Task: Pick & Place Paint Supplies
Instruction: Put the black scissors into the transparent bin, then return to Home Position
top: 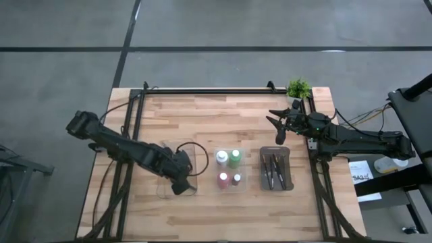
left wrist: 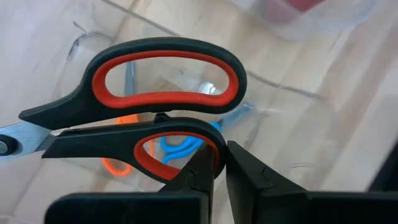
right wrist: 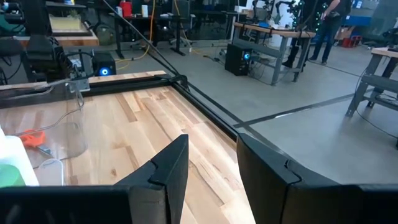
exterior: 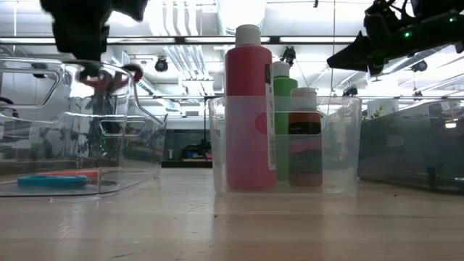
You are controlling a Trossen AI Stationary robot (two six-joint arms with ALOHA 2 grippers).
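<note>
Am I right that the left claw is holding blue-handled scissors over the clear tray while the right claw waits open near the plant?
Not quite: the scissors in the left claw have red handles, as the left wrist view shows. The blue pair lies below in the clear tray. The right claw is open near the plant.

We see two dark arms. The left arm (top: 128, 150) is matte black, built of chunky rounded segments, with a black cable looping beside its wrist. The right arm (top: 358, 140) is equally black, and carries a small green light near the wrist and a thin cable trailing off behind it. The left gripper (left wrist: 217, 168) has black plastic fingers (left wrist: 249, 174) with angular, notched edges, rising from a flat black block. The right gripper (right wrist: 211, 168) has wider, matte black fingers (right wrist: 267, 168), each with a stepped notch along its inner edge, set on a similar dark crossbar.
</note>
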